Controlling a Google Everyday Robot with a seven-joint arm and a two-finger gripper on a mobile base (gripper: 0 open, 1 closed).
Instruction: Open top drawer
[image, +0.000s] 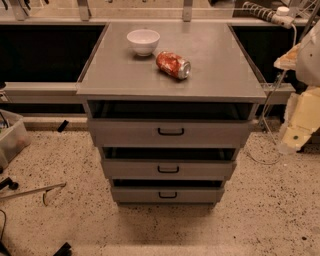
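Bowl (143, 41) and tipped can (173, 65) resting on worktop (215, 80), clear of any drawer travel. Below, at centre, top drawer (125, 134) with handle (171, 131) facing out, ready for pulling. Far right, pincer (300, 122) well apart from handle; grip state: open.

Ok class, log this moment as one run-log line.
task: open top drawer | gripper: right edge, off handle | counter: bowl, can

Grey cabinet top (212, 50) — bowl (143, 41), toppled can (173, 65) — gripper (295, 134) beside, right.

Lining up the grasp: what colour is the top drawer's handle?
Black handle on the grey top drawer, camera view. Claw sits far right.
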